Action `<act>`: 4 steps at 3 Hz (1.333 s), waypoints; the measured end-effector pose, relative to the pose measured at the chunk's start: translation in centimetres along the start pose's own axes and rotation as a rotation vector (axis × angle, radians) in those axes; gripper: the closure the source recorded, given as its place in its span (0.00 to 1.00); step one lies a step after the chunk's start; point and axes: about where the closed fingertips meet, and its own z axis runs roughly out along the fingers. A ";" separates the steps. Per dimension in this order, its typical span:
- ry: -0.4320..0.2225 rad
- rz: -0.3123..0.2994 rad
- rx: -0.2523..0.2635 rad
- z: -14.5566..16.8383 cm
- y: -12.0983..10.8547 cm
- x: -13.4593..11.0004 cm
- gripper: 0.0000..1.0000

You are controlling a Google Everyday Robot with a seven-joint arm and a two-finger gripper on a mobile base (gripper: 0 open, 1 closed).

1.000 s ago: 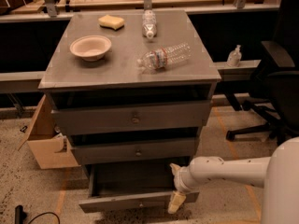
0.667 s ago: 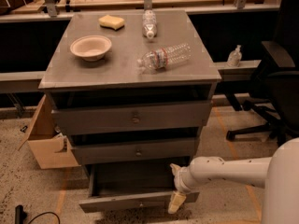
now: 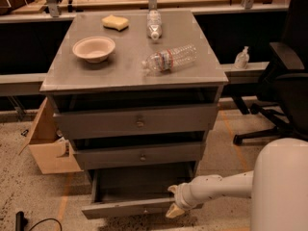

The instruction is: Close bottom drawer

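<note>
The bottom drawer (image 3: 127,208) of the grey three-drawer cabinet stands pulled out, its thin front panel low in the view and its inside dark. My gripper (image 3: 174,202) is at the right end of that front panel, touching or just beside it, at the end of my white arm (image 3: 216,186) that reaches in from the right. The mid drawer (image 3: 139,155) and top drawer (image 3: 137,121) above sit slightly pulled out.
The cabinet top (image 3: 67,76) carries a paper bowl (image 3: 94,48), a yellow sponge (image 3: 115,22) and two plastic bottles (image 3: 168,59). A cardboard box (image 3: 45,143) stands at the left, a black office chair (image 3: 284,81) at the right. A black cable (image 3: 29,223) lies on the floor.
</note>
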 end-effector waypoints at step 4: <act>0.084 -0.080 0.075 10.1 4.1 4.0 1.00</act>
